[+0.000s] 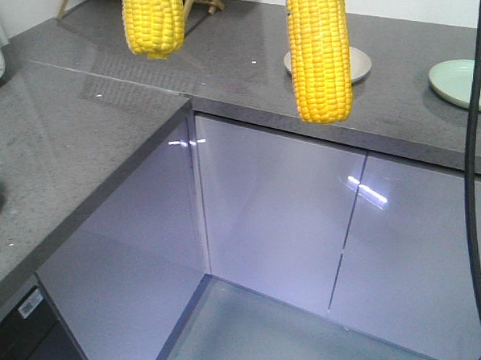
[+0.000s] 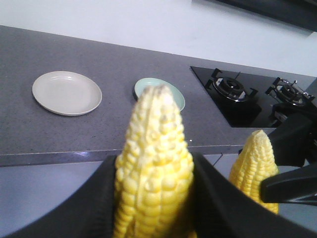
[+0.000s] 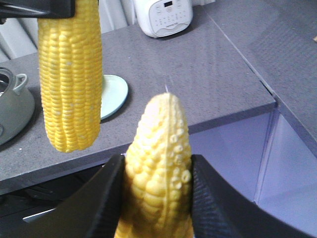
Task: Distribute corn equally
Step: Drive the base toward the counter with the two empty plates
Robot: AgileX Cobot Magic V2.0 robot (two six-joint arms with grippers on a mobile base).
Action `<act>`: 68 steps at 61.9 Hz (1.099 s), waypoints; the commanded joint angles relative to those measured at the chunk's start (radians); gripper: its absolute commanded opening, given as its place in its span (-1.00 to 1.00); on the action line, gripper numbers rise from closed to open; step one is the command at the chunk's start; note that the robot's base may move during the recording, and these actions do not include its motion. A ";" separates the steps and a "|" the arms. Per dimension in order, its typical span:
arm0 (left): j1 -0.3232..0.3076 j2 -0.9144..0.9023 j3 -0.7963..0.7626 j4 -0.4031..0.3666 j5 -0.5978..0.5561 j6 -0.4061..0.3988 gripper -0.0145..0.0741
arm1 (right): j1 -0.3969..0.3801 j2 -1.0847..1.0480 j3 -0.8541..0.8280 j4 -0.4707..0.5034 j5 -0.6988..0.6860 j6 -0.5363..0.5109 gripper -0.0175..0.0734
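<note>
Corn cobs, 2 of them, both held up in the air above counter [image 1: 243,75] level. Left cob [image 1: 153,23] hangs upright, free end down, seen in front view against the counter's back stretch near its inner corner. Right cob [image 1: 320,55] hangs upright too, reaching lower, its free end seen against the counter's front edge. Cobs well apart, not touching.

Left gripper [image 2: 154,163] clenched on left cob: black fingers [image 2: 99,203] press both sides, and the tapered tip sticks out past them. Right gripper [image 3: 157,163] likewise clamped round right cob, w/ a finger on each side.

On the counter: beige plate [image 1: 362,63], partly behind right cob in front view, and green plate [image 1: 461,84] nearer the right end. Second green plate [image 3: 115,91] sits on the counter's left wing, w/ grey pot [image 3: 12,99] and white rice cooker [image 3: 163,15] on the same wing. Black stove [image 2: 237,91] is set into the counter beyond the green plate. Glossy cabinet doors [image 1: 283,218] under the counter. Black cable [image 1: 473,184] hangs in front of its right end.
</note>
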 commanded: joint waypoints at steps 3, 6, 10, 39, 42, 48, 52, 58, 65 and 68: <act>-0.002 -0.046 -0.021 -0.032 -0.030 -0.005 -0.69 | -0.002 -0.035 -0.025 0.043 0.017 -0.002 -0.62; -0.002 -0.046 -0.021 -0.032 -0.030 -0.005 -0.69 | -0.002 -0.035 -0.025 0.043 0.017 -0.002 -0.62; -0.002 -0.046 -0.021 -0.032 -0.030 -0.005 -0.69 | -0.002 -0.035 -0.025 0.043 0.017 -0.002 -0.62; -0.002 -0.046 -0.021 -0.032 -0.030 -0.005 -0.69 | -0.002 -0.035 -0.025 0.043 0.017 -0.002 -0.62; -0.002 -0.046 -0.021 -0.032 -0.030 -0.005 -0.69 | -0.002 -0.035 -0.025 0.043 0.017 -0.002 -0.62; -0.002 -0.046 -0.021 -0.032 -0.030 -0.005 -0.69 | -0.002 -0.035 -0.025 0.043 0.017 -0.002 -0.62; -0.002 -0.046 -0.021 -0.032 -0.030 -0.005 -0.69 | -0.002 -0.035 -0.025 0.043 0.017 -0.002 -0.62; -0.002 -0.046 -0.021 -0.032 -0.030 -0.005 -0.69 | -0.002 -0.035 -0.025 0.043 0.017 -0.002 -0.62; -0.002 -0.046 -0.021 -0.032 -0.030 -0.005 -0.69 | -0.002 -0.035 -0.025 0.043 0.017 -0.002 -0.62; -0.002 -0.046 -0.021 -0.032 -0.030 -0.005 -0.69 | -0.002 -0.035 -0.025 0.043 0.017 -0.002 -0.62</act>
